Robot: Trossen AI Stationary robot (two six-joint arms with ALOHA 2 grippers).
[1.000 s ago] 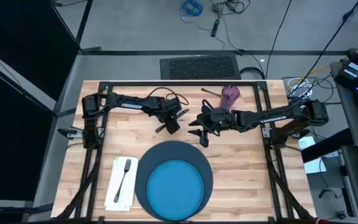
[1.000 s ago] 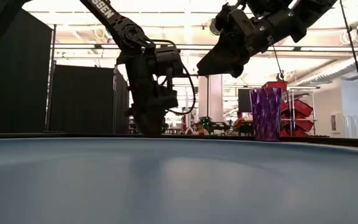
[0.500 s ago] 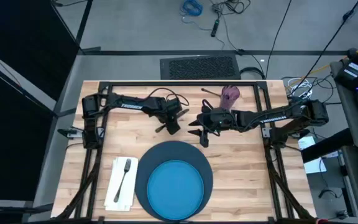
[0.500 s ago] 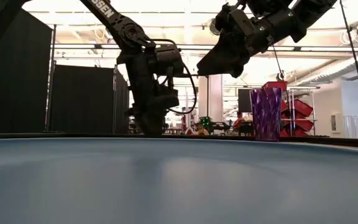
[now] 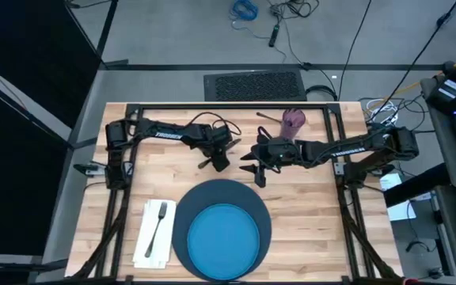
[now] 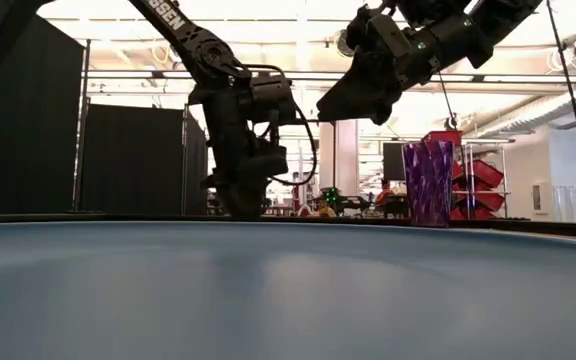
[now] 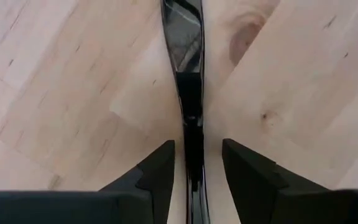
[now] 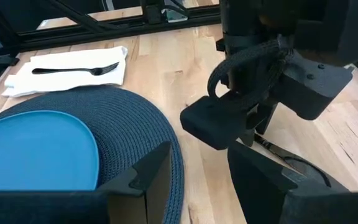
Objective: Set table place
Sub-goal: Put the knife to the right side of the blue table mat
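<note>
One mat (image 5: 222, 228), one plate (image 5: 223, 241), one napkin (image 5: 154, 232) and one fork (image 5: 157, 222) are sitting at the counter's (image 5: 307, 206) near edge. One cup (image 5: 293, 121) is standing far back. Left tool (image 7: 195, 163) is straddling a utensil (image 7: 188, 99), fingers apart; right tool (image 5: 256, 172) is hovering open beside it.

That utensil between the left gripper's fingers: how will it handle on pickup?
The utensil lies flat on the table, glossy and thin, so probably stiff but slippery. The open left gripper straddles its narrow handle; it may pivot if pinched off-centre.
</note>
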